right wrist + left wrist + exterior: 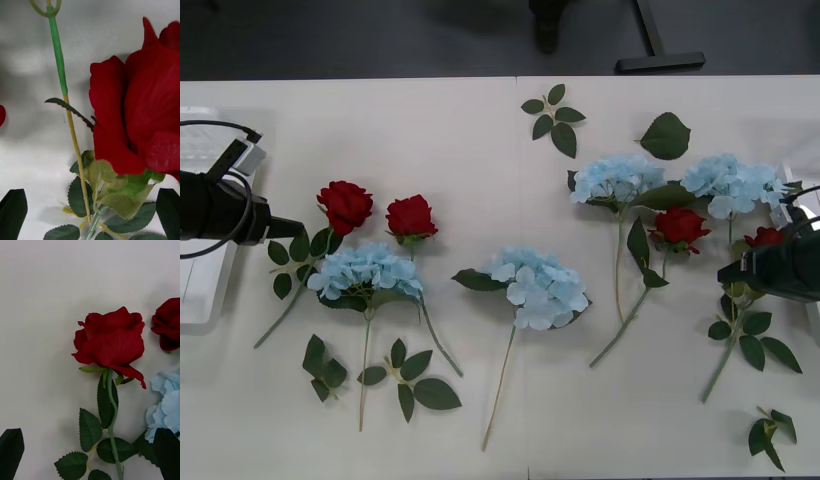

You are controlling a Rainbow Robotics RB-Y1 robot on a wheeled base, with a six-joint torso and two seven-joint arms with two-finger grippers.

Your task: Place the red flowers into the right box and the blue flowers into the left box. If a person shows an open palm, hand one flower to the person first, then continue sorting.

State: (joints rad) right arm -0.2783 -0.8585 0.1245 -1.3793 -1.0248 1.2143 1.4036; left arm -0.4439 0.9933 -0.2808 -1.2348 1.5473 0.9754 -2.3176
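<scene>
**Both grippers poised over roses, nothing sorted yet**

At the frame's left edge, the left gripper [288, 231], fingers spread, hovers by the leftmost red rose [345, 205], whose stem runs from head at upper right to lower left. The left box [200, 300] sits behind it. At far right, the right gripper [736, 272], also spread, overhangs another rose [765, 238]. Next: descend, close on a stem.
</scene>
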